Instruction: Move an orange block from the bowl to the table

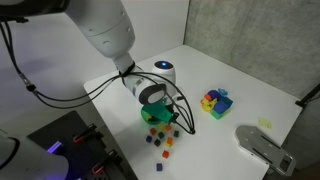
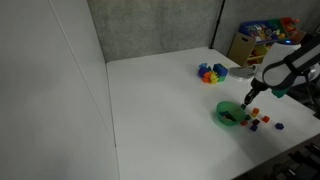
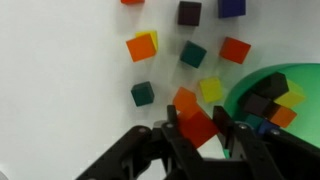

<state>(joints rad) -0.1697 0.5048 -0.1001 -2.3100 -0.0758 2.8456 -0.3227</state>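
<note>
1. Just beside the green bowl [image 3: 305,75], over the white table [image 3: 60,80], the gripper [image 3: 198,125] has its fingers pinched narrow on an orange block [image 3: 200,133]. In the wrist view the block looks reddish-orange and sits right between the two dark fingers.
2. The held block is outside the bowl's rim, on the side where the loose cubes lie. It's held clear of the table.
3. Inside the bowl there's a dark cube [image 3: 262,101], a yellow cube [image 3: 292,97] and another orange cube [image 3: 283,117].
4. Loose on the table near the fingers: a teal cube [image 3: 193,54], a dark green cube [image 3: 143,93] and a purple cube [image 3: 189,12], among others.
5. In both exterior views the arm reaches down towards the bowl [image 1: 150,118] [image 2: 232,113], with small cubes scattered just next to it.
6. The multicoloured block cluster [image 1: 215,101] [image 2: 211,72] sits well apart from the bowl, and a grey device [image 1: 262,146] lies near the table edge in an exterior view.
</note>
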